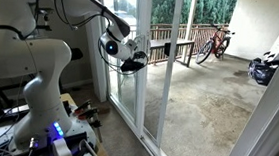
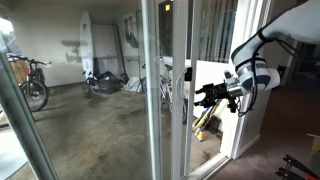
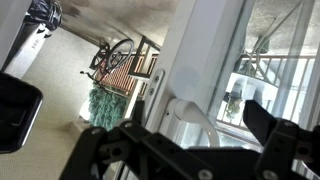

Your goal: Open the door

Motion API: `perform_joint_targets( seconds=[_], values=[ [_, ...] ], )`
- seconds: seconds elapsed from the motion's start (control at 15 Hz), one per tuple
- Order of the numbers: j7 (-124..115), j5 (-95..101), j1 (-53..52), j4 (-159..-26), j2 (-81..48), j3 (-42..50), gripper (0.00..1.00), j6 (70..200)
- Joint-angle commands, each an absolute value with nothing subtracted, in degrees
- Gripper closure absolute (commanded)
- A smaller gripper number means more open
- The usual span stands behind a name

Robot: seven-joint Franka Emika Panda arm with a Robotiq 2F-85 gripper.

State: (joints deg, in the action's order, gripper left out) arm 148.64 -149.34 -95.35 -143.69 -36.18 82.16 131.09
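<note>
The door [image 1: 139, 100] is a tall sliding glass door with a wide white frame, also seen in an exterior view [image 2: 186, 140]. In the wrist view its rounded pale-grey loop handle [image 3: 186, 108] stands out from the white stile [image 3: 205, 50]. My gripper [image 3: 196, 128] is open, and its black fingers sit on either side of the handle without closing on it. In both exterior views the gripper [image 1: 131, 60] [image 2: 212, 95] is held level at the door's stile, at about mid height.
Outside is a concrete patio with bicycles [image 1: 215, 42], a wooden railing [image 1: 172, 45] and a dark object on the floor [image 1: 263, 70]. More bicycles [image 2: 35, 85] and a surfboard [image 2: 88, 45] stand against a wall. The robot base with cables [image 1: 55, 132] is indoors.
</note>
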Motion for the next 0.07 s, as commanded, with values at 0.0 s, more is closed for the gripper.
perform_joint_targets(
  seconds=[0.0],
  values=[
    [150.1,-149.2,-94.6,-143.4,-34.4,81.5,0.0,131.8]
  ],
)
